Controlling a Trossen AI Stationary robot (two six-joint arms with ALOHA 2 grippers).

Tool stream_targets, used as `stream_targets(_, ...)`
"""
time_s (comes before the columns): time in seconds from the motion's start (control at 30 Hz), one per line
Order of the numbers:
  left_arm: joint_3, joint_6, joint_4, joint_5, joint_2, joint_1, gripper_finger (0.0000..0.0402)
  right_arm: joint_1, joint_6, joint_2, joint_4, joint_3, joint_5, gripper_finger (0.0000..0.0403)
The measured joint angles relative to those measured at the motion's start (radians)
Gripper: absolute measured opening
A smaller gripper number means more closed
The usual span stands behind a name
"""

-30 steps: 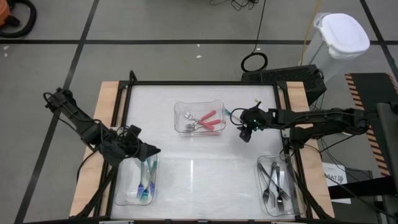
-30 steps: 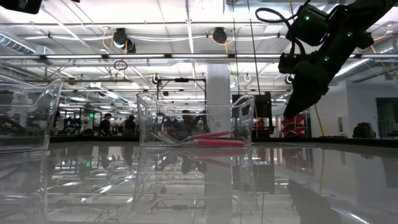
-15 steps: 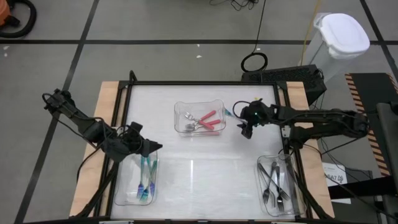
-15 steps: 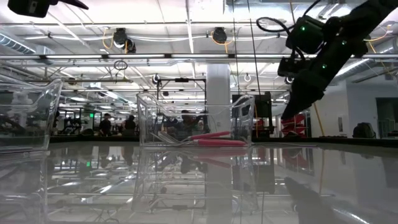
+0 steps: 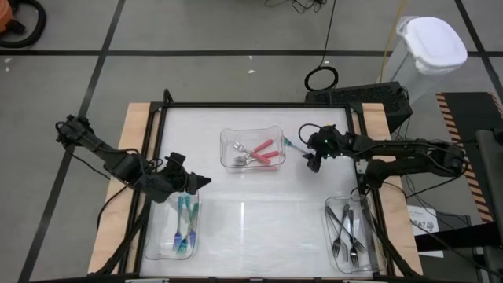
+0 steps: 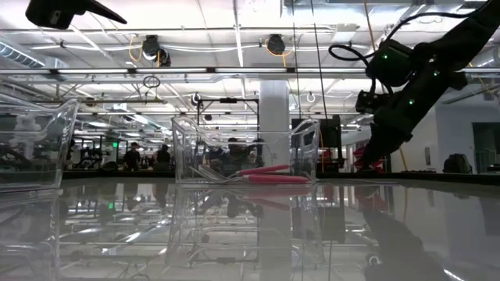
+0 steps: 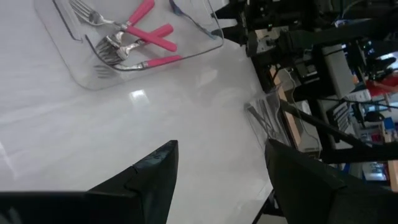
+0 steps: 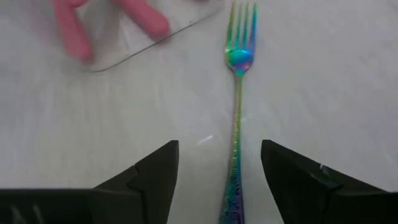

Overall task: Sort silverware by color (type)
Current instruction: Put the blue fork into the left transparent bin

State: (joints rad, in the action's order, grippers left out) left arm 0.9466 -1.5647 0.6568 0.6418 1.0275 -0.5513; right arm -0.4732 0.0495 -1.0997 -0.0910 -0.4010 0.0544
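1. Fork [image 8: 237, 118], iridescent rainbow finish, lies flat on the white table [image 5: 251, 212], just beside the 3 o'clock wall of the centre tray [image 5: 251, 149].
2. Right gripper [image 8: 219, 180] hovers over it with jaws spread and empty; the handle runs between the two fingers [image 8: 152, 171], touching neither, tines pointing away from the wrist.
3. Left gripper [image 7: 217, 180] hangs at the 12 o'clock end of the left tray [image 5: 174, 228], jaws apart, holding nothing.
4. Pink-handled forks [image 5: 263, 152] lie in the centre tray, teal-handled pieces [image 5: 184, 224] in the left tray, dark metal forks [image 5: 348, 228] in the right tray [image 5: 351, 236].
5. Fork's handle end is cut off in the right wrist view; from above it shows only as a small teal sliver at 9 o'clock of the gripper. The low view shows it as a thin sliver just right of the centre tray.
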Motion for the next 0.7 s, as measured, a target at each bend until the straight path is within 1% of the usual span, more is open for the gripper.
stream_targets(0.1,0.000,0.003,-0.025,0.000,0.013,0.014,0.0238,-0.013,0.002,-0.031,0.066,0.002,0.000,0.0222)
stream_targets(0.2,0.000,0.004,-0.056,0.000,0.024,0.021,0.0238,-0.021,0.002,-0.087,0.141,0.002,0.003,0.0221)
stream_targets(0.3,0.000,0.007,-0.083,-0.005,0.034,0.024,0.0238,-0.028,0.007,-0.162,0.210,0.002,0.043,0.0221)
stream_targets(0.37,0.000,0.007,-0.103,-0.007,0.038,0.024,0.0238,-0.031,0.023,-0.213,0.239,0.002,0.079,0.0221)
stream_targets(0.53,0.000,0.011,-0.172,-0.009,0.041,0.024,0.0238,-0.031,0.092,-0.315,0.315,-0.002,0.080,0.0220)
stream_targets(0.6,0.000,0.029,-0.196,-0.009,0.040,0.024,0.0238,-0.031,0.107,-0.336,0.335,-0.002,0.079,0.0214)
stream_targets(0.7,0.000,0.054,-0.225,-0.009,0.040,0.024,0.0238,-0.031,0.115,-0.347,0.340,-0.002,0.071,0.0192)
